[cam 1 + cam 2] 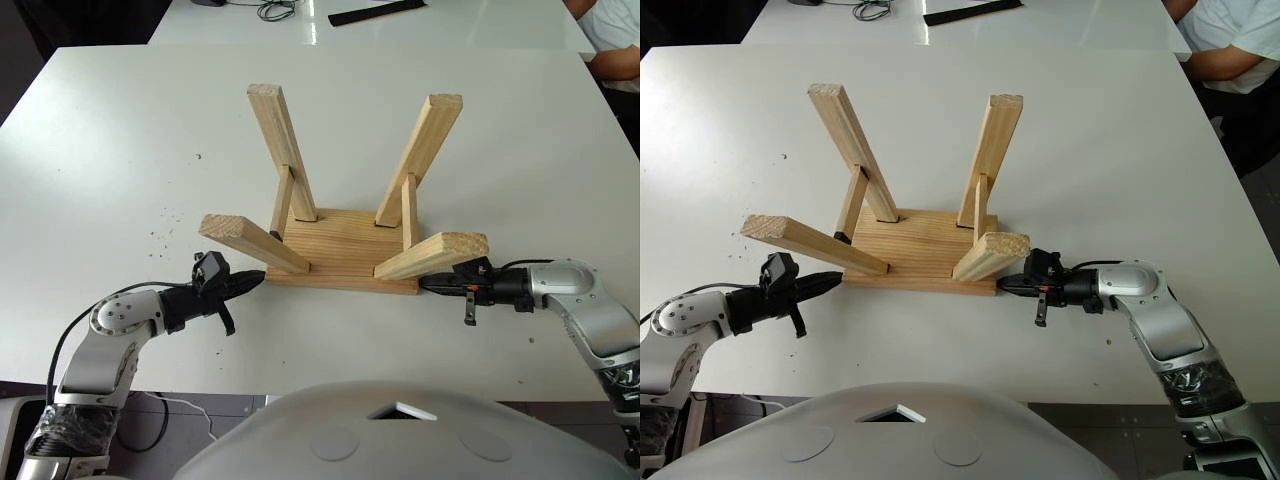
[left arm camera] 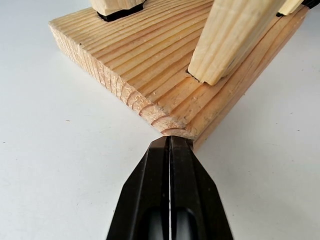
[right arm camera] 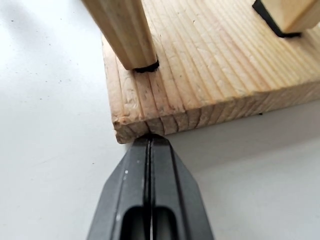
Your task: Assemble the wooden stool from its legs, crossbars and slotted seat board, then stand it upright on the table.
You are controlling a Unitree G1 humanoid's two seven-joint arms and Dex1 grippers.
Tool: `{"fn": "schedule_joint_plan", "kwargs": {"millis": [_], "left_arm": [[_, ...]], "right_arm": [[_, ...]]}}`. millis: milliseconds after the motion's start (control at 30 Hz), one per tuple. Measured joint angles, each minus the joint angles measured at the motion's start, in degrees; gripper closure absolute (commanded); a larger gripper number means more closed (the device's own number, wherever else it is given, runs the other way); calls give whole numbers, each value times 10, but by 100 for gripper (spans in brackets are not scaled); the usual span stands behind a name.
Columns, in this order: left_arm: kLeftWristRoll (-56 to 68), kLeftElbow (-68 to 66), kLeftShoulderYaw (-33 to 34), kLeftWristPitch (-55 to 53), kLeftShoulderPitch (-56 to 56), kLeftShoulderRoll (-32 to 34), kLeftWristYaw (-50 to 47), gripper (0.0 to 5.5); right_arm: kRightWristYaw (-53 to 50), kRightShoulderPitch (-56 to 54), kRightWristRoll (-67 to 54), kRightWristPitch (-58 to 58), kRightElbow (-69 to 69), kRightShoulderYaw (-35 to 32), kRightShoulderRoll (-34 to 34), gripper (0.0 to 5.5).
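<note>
Nearest you, both tools are pinched fully shut with nothing held. With the seat board as the dial's centre, your left gripper has its closed tip against the board's near corner at about 8 o'clock. Your right gripper has its closed tip against the right end edge beside the corner at about 4 o'clock.

The board lies flat on the table, underside up. The near-left leg splays out toward 10 o'clock and the near-right leg toward 2, both seated in their slots. Behind them a left crossbar and a right crossbar stand against the rear legs. The far-left leg leans toward 11 and the far-right leg toward 1.

By the look of it, assembly is done: four legs and both crossbars are in place. What remains is turning the stool over onto its feet. For that you will need a real hold, since closed tips at the corners can only nudge or lever it.
</note>
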State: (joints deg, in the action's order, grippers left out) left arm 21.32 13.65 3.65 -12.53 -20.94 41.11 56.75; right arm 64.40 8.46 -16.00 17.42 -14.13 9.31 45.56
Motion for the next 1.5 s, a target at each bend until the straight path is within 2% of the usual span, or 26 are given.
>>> {"fn": "schedule_joint_plan", "kwargs": {"millis": [233,400,767,1000,1233,1500], "left_arm": [[75,124,53,-69,-33,19,-6,548],[138,198,84,-143,-56,25,-34,548],[342,229,190,-218,29,33,-103,548],[349,229,192,-224,11,34,-109,548],[293,223,167,-217,-32,31,-109,548],[262,190,147,-165,-26,16,-93,548]], "right_arm": [[47,31,-76,51,-87,-90,67,550],[51,37,-95,80,-112,-138,89,550],[58,-9,-179,162,-133,-183,100,550],[59,-39,-191,201,-132,-195,99,550],[57,-46,-188,204,-128,-190,83,550],[63,-47,-167,150,-106,-178,59,550]]}}
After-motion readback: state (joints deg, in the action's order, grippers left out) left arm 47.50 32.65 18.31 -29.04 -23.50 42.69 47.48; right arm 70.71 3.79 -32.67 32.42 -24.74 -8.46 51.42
